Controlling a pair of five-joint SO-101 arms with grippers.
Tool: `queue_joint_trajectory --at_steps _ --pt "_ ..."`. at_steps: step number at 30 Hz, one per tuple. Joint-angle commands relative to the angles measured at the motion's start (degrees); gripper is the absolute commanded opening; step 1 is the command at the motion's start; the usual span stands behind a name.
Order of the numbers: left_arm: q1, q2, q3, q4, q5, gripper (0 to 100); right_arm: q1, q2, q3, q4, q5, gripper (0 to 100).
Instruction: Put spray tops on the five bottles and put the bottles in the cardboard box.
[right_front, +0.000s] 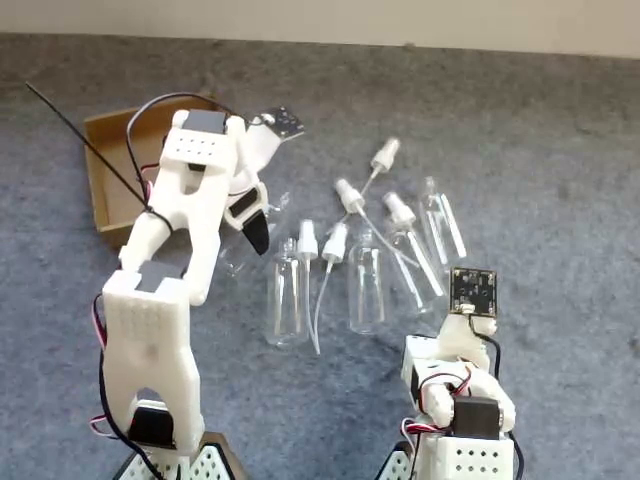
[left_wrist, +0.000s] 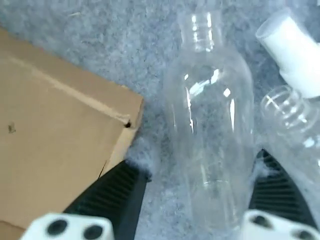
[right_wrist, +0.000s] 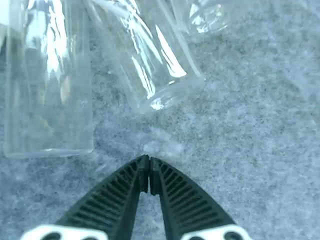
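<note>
My left gripper is open and low over the carpet, its fingers on either side of a clear bottle that lies uncapped beside the cardboard box. In the high view this gripper sits just right of the box. A second bottle lies close by with a white spray top at its mouth. More clear bottles and loose spray tops with thin tubes lie mid-table. My right gripper is shut and empty, just short of two bottle bases.
Grey carpet covers the table. The box is shallow and open, at the far left. Bottles and spray tops crowd the centre. Open carpet lies to the far right and along the far edge.
</note>
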Motion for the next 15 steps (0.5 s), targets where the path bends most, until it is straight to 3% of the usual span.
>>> queue_joint_trajectory --at_steps 1,9,15 --pt "2.0 2.3 -4.3 0.2 -0.3 28 0.7 -0.5 9.7 0.2 -0.5 0.5" --pt "4.5 9.1 -8.6 0.2 -0.3 27 0.7 -0.5 9.7 0.2 -0.5 0.5" --pt "4.5 12.6 -11.6 0.4 -0.3 5 0.7 -0.5 9.7 0.2 -0.5 0.5"
